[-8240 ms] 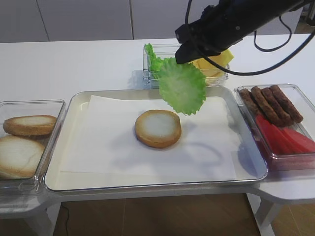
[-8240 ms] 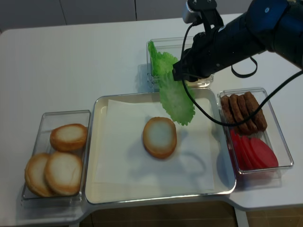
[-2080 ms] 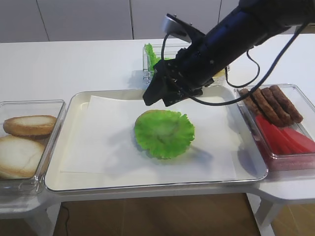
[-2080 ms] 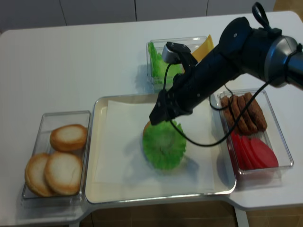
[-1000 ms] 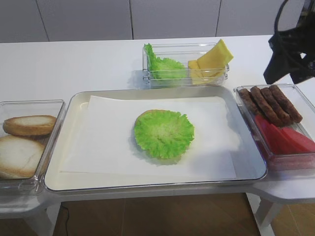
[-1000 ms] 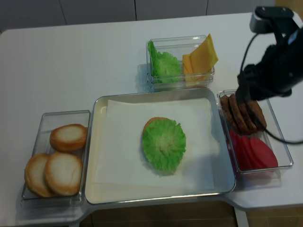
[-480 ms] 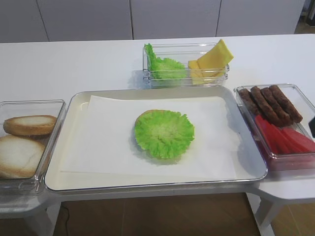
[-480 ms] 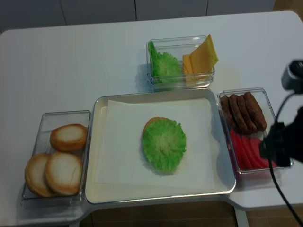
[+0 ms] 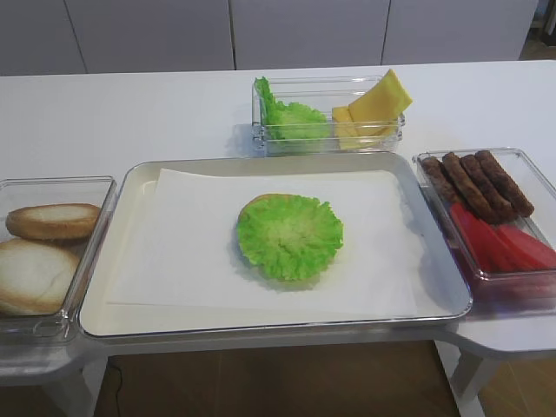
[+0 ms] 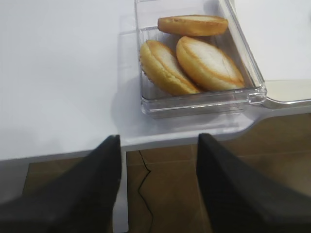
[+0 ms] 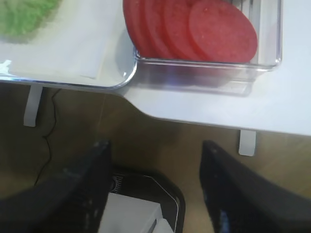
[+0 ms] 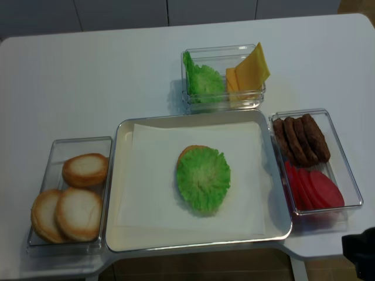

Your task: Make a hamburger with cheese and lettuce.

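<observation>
Green lettuce point(image 9: 289, 235) placed on hamburger point(image 9: 258, 202), right claw point(image 11: 154, 187) withdrawn, jaws spread, empty

Light: we see bright, even illumination with soft shadows.
Glare: mild on the tray point(image 9: 122, 187) rim.
Blur: in wrist views, we find both grippers' fingers point(image 11: 82, 189) defocused.
</observation>
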